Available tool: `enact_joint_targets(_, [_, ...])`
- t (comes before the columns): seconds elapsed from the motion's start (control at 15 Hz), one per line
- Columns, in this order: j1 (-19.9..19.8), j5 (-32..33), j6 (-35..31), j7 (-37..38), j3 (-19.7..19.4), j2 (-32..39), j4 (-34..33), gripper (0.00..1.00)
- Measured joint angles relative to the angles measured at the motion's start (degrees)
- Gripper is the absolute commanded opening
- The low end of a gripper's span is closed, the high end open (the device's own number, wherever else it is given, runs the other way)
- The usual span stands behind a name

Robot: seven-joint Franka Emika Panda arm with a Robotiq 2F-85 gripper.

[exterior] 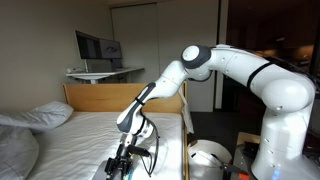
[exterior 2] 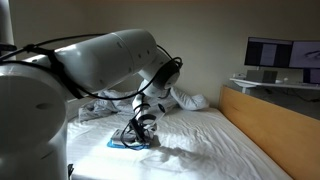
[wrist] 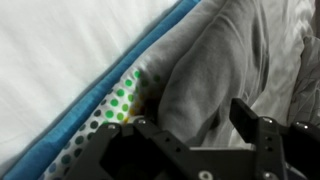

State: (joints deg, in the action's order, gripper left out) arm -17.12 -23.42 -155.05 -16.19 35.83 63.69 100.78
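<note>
Fingers (wrist: 255, 125) apart astride grey cloth (wrist: 215, 60), not clamped; its long axis runs diagonally, alongside blue-edged dotted cloth (wrist: 118, 100).

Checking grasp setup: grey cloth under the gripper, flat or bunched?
Bunched. Wrist view shows the grey cloth in rounded folds, lying over the green-dotted, blue-edged cloth on the white sheet.

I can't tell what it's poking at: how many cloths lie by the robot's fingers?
2. A grey cloth lies just ahead of the fingers; a blue-edged cloth with green dots lies beside it on the white bed. More may be hidden underneath.
</note>
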Motion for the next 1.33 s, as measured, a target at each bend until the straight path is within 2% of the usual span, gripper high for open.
enact_joint_targets(0.27, [0.6,2.0,1.0,-0.3,-1.4,-0.1,0.0,0.2])
enact_joint_targets(0.47, [0.8,2.6,1.1,-1.1,-1.7,-0.1,0.0,0.06])
enact_joint_targets(0.6, [0.9,2.6,1.1,-2.1,-1.6,-0.1,0.0,0.04])
enact_joint_targets(0.67, [0.9,2.7,1.1,-2.7,-1.5,-0.2,0.0,0.07])
enact_joint_targets(1.0, [0.7,2.7,1.1,-6.1,-1.0,-0.3,0.0,0.07])
enact_joint_targets(1.33, [-1.4,2.7,1.1,-9.4,1.3,-2.2,1.7,0.07])
